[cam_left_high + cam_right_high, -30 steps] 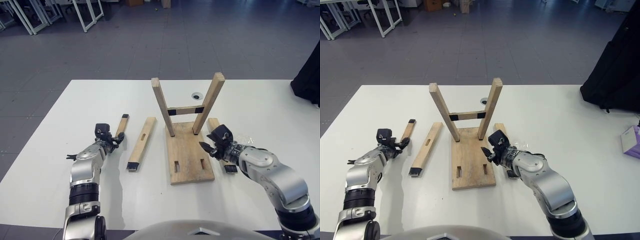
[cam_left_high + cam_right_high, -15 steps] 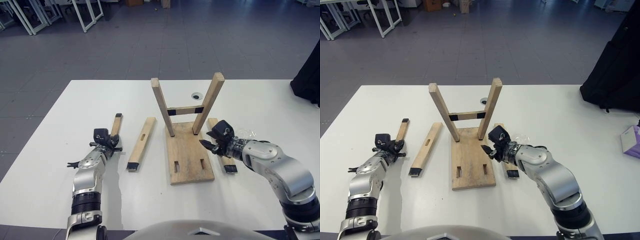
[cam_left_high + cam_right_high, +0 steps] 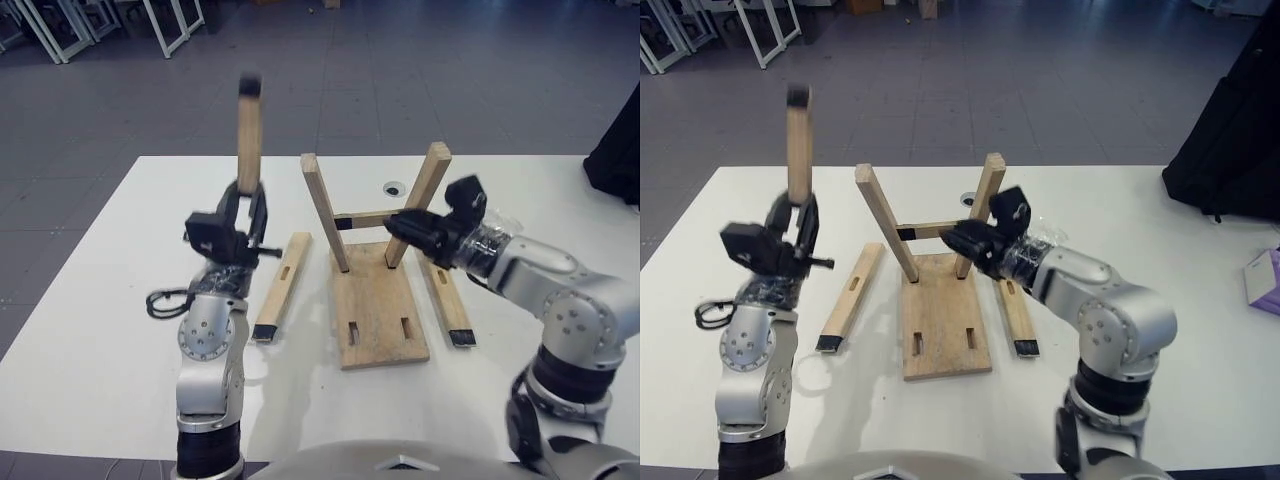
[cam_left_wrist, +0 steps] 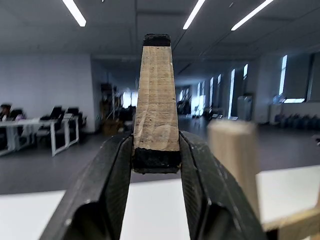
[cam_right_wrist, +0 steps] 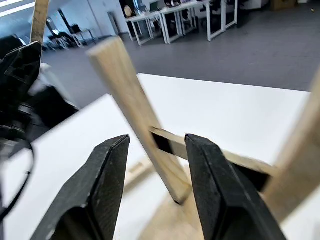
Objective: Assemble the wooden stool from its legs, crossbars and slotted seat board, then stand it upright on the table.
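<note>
The slotted seat board lies flat on the white table. Two legs stand slanted in its far slots, joined by a crossbar. My left gripper is shut on the lower end of a short wooden crossbar, holding it upright above the table to the left of the frame. My right gripper hangs open at the frame crossbar's right end, fingers apart before the crossbar. A slotted piece lies left of the board and another leg lies right of it.
A black cable loops out from my left arm's wrist. A round hole sits behind the frame. A black bag stands off the table's right side and a purple box lies near the right edge.
My left gripper has lifted the short crossbar off the table and stood it upright in the air. My right gripper rose from beside the board to the frame's crossbar.
</note>
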Action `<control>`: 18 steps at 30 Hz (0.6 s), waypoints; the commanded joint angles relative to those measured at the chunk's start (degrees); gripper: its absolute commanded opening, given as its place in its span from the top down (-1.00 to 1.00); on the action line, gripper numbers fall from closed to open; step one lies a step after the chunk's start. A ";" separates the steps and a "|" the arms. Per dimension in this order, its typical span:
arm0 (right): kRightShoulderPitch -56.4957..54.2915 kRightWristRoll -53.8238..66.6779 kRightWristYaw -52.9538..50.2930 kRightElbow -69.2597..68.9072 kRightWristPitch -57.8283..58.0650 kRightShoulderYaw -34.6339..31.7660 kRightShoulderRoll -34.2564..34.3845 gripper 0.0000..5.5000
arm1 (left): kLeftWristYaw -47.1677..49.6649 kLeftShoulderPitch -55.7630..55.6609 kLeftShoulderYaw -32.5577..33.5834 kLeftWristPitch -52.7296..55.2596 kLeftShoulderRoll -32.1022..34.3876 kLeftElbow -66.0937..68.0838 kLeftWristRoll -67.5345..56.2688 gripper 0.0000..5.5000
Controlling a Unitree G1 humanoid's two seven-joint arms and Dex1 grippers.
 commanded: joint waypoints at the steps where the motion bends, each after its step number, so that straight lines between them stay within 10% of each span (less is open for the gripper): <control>1: -9.76 8.25 -1.47 5.00 6.58 -9.59 4.85 0.27 | -3.41 -4.25 -3.94 4.64 2.61 -1.78 -0.48 0.52; 18: -19.05 14.22 -8.24 18.35 -1.60 -9.48 7.26 0.27 | -9.60 -4.74 -10.90 6.06 3.63 2.81 -3.76 0.52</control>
